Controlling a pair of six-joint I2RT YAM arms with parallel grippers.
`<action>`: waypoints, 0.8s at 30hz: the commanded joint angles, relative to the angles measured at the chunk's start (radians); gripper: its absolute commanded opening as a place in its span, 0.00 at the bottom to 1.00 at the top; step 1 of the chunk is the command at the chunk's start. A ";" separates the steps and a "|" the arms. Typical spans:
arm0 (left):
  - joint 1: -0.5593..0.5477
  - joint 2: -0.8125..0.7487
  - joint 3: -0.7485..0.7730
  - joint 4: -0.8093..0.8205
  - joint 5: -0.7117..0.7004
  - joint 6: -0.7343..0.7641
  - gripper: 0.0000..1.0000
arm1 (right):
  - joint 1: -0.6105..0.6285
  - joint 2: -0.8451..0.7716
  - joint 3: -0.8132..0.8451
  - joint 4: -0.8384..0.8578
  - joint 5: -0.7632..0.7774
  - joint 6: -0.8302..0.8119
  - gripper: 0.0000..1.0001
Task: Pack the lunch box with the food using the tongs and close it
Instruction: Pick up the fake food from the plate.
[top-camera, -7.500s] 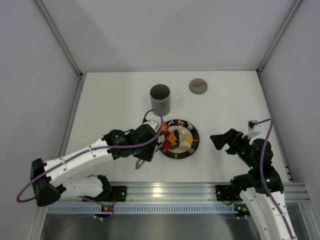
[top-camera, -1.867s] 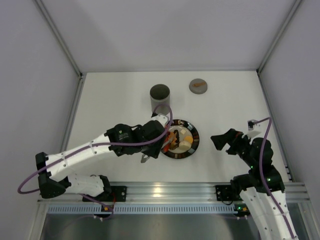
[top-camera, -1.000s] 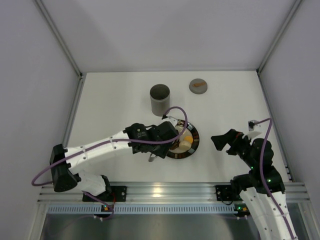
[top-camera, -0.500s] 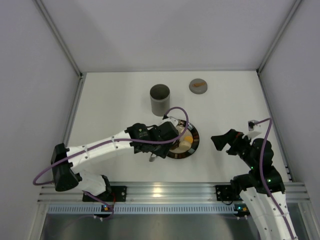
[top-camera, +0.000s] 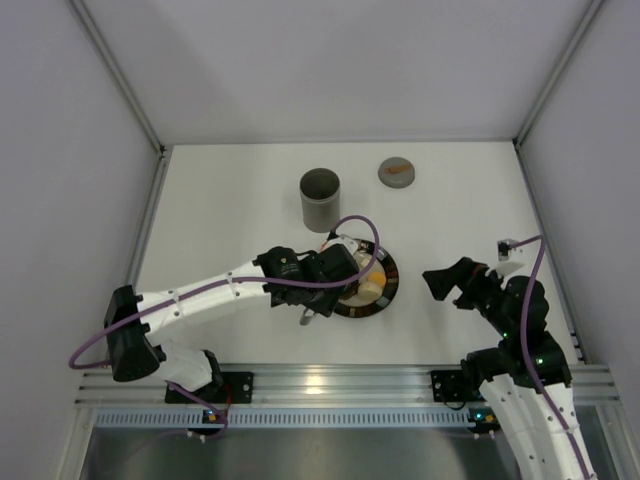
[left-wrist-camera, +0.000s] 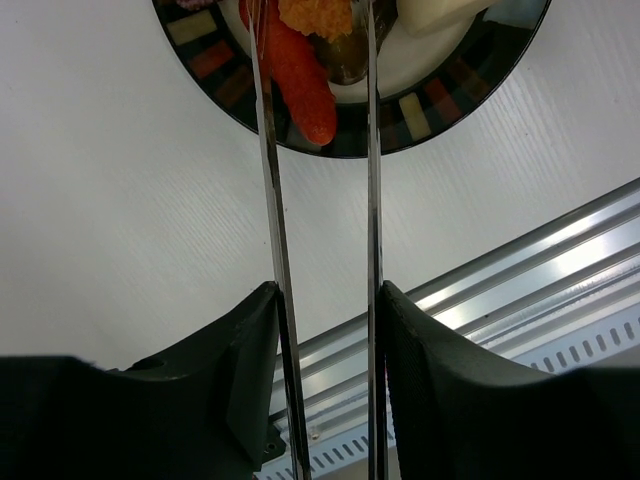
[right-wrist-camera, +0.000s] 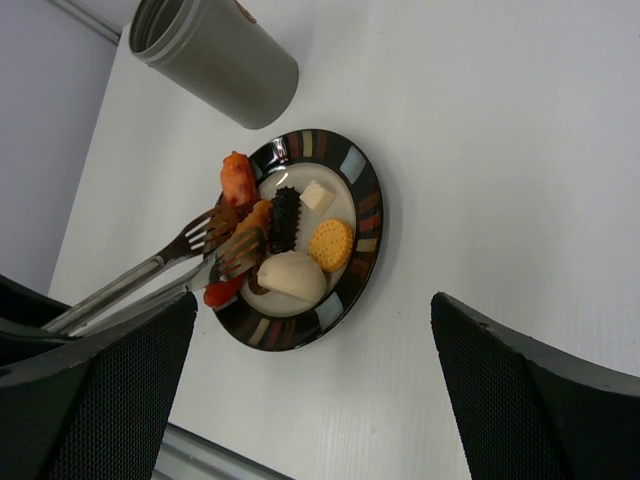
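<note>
Left arm (top-camera: 210, 293) is reaching further over the plate (right-wrist-camera: 362, 190) than before, with the left gripper (left-wrist-camera: 327, 295) squeezing the tongs (left-wrist-camera: 372, 200), which are pointing straight at the food (right-wrist-camera: 285, 225) there. Lunch box (top-camera: 320, 198) is sitting just behind the plate; right gripper (right-wrist-camera: 310, 380) is idling wide open off the plate's right.

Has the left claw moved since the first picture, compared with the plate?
Yes. The left claw, holding the tongs, has shifted right: it was beside the plate and now covers its left part.
</note>
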 joint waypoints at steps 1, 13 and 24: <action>-0.005 0.007 -0.005 0.041 0.009 0.014 0.47 | -0.011 0.003 0.042 -0.009 0.010 -0.013 1.00; -0.005 -0.018 0.058 -0.011 -0.017 0.014 0.26 | -0.011 -0.008 0.036 -0.014 0.010 -0.008 0.99; -0.005 -0.049 0.096 -0.050 -0.040 0.011 0.21 | -0.011 -0.010 0.030 -0.011 0.008 -0.007 0.99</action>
